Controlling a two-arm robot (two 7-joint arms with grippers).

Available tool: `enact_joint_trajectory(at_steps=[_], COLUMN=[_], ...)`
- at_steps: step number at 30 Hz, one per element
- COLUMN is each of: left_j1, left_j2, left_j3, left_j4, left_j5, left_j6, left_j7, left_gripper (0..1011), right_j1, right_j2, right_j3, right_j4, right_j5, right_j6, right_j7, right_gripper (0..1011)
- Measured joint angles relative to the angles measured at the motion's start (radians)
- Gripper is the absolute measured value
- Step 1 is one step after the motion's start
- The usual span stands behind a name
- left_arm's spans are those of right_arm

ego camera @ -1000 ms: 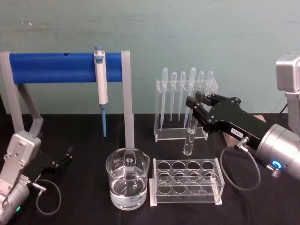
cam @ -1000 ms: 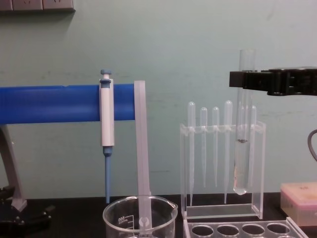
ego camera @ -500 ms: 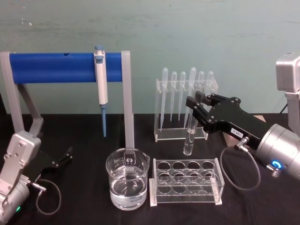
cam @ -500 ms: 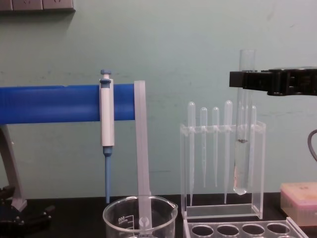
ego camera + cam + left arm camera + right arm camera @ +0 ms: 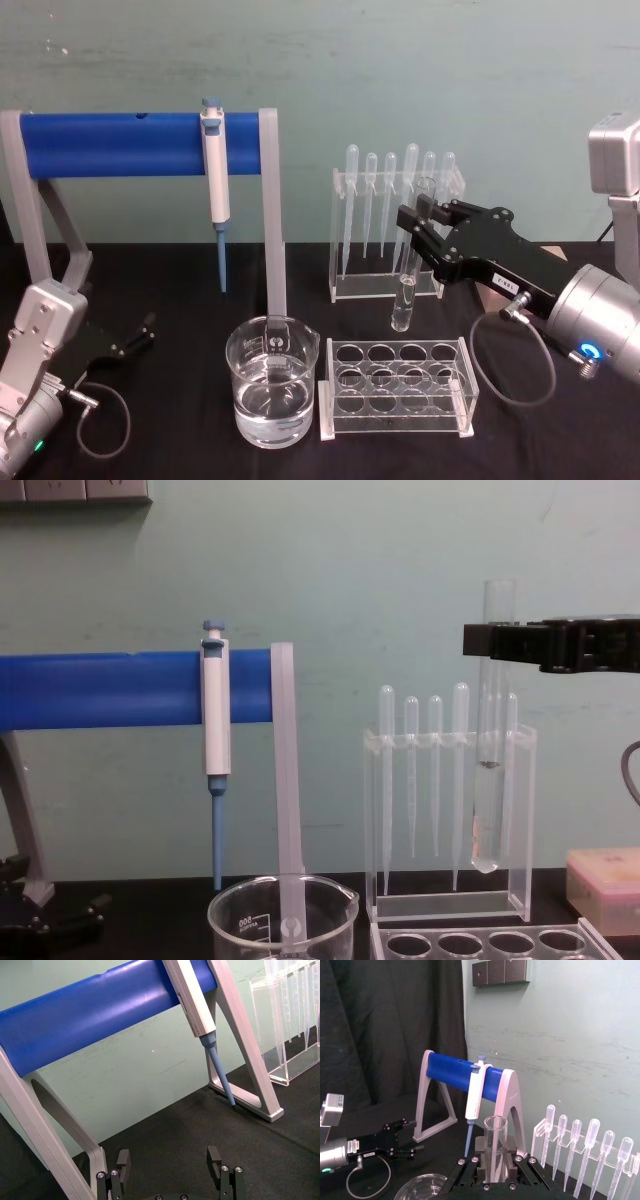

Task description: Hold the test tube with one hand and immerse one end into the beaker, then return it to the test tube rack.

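My right gripper (image 5: 418,225) is shut on the test tube (image 5: 405,290), which hangs upright above the clear tube rack (image 5: 396,388) and in front of the pipette stand. In the chest view the test tube (image 5: 489,780) hangs from the right gripper (image 5: 497,640), its rounded bottom well above the table. Its open rim (image 5: 495,1122) stands up between the gripper's fingers in the right wrist view. The beaker (image 5: 272,395), part full of clear liquid, stands left of the rack; its rim (image 5: 283,895) shows low in the chest view. My left gripper (image 5: 140,335) rests open at the left, near the table.
A blue bar on grey legs (image 5: 140,143) carries a white-and-blue pipettor (image 5: 214,170) behind the beaker. A clear stand of plastic pipettes (image 5: 395,215) sits at the back. A pink box (image 5: 603,875) lies at the far right.
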Motion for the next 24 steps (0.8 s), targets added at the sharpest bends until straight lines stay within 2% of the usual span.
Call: enact_joint_trajectory(at_steps=[24], left_j1=[0.000], left_j2=[0.000], left_j3=[0.000], left_j4=[0.000], left_j5=[0.000], left_j6=[0.000], left_j7=[0.000], left_gripper=[1000], right_j1=[0.000], right_j2=[0.000], right_j3=[0.000], right_j4=[0.000], right_j5=[0.000], right_j6=[0.000], right_j7=[0.000], right_gripper=[224])
